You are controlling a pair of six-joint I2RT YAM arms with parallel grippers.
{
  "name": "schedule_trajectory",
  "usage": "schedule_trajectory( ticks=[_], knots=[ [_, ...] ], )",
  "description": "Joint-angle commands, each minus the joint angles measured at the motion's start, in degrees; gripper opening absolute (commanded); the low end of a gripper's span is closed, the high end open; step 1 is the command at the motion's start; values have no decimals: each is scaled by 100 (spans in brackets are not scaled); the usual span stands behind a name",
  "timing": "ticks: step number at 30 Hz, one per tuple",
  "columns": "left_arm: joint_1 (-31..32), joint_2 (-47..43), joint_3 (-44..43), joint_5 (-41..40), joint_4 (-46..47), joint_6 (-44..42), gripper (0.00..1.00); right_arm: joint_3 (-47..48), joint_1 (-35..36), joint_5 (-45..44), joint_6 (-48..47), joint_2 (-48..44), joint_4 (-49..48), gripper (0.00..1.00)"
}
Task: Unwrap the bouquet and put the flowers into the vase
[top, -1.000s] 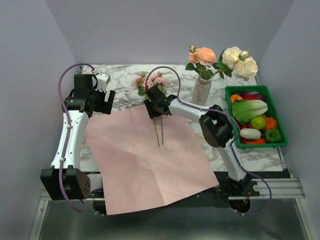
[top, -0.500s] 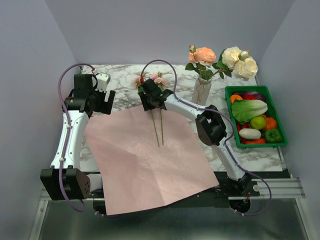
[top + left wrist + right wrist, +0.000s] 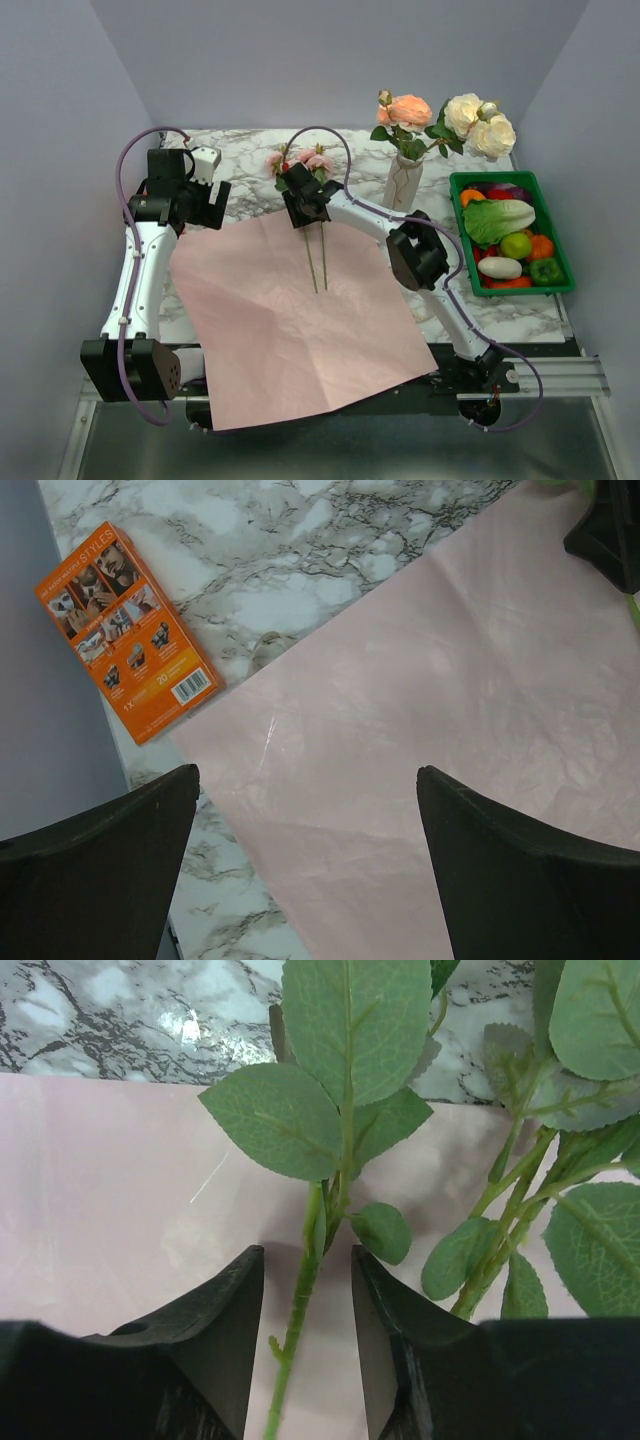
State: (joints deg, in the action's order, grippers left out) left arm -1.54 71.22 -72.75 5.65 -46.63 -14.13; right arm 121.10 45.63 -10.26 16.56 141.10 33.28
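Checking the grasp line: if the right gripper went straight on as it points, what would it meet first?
Likely the green stem between the right gripper's fingers, then the pink paper under it; depth is unclear.

Marble table (image 3: 243,205) holds pink paper (image 3: 290,320), vase (image 3: 403,186), crate (image 3: 490,177), orange box (image 3: 127,630)

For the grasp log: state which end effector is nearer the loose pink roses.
Right. The right end effector straddles one rose stem, jaws open; the left end effector hovers over the far-left corner of the paper, well away.
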Motion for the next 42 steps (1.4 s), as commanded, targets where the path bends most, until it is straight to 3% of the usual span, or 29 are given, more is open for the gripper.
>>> schedule_trajectory(
  ticks=[1, 5, 10, 18, 29, 38, 39, 42],
  knots=[
    [-48, -161, -108, 138, -162, -72, 99, 97, -28, -72, 120, -30, 345, 47],
    [-39, -196, -169, 156, -223, -64, 99, 414, -36, -37, 190, 181, 531, 38],
    [-48, -170, -178, 138, -250, -81, 99, 319, -36, -11, 216, 67, 443, 1],
    [-39, -152, -248, 138, -276, -11, 99, -156, -27, 68, -117, -1047, -197, 1],
    [-39, -135, -459, 147, -364, 112, 99, -1122, 78, 832, -1205, -3710, -1797, 1],
    [-48, -12, -530, 244, -312, 200, 99, -3318, 561, -63, -2735, -6426, -4730, 1],
    [-48, -12, -521, 244, -303, 191, 99, -4078, 561, -125, -2850, -6715, -5534, 1],
    [-48, 15, -477, 252, -259, 200, 99, -5136, 579, -396, -3316, -7534, -6585, 1]
  ],
)
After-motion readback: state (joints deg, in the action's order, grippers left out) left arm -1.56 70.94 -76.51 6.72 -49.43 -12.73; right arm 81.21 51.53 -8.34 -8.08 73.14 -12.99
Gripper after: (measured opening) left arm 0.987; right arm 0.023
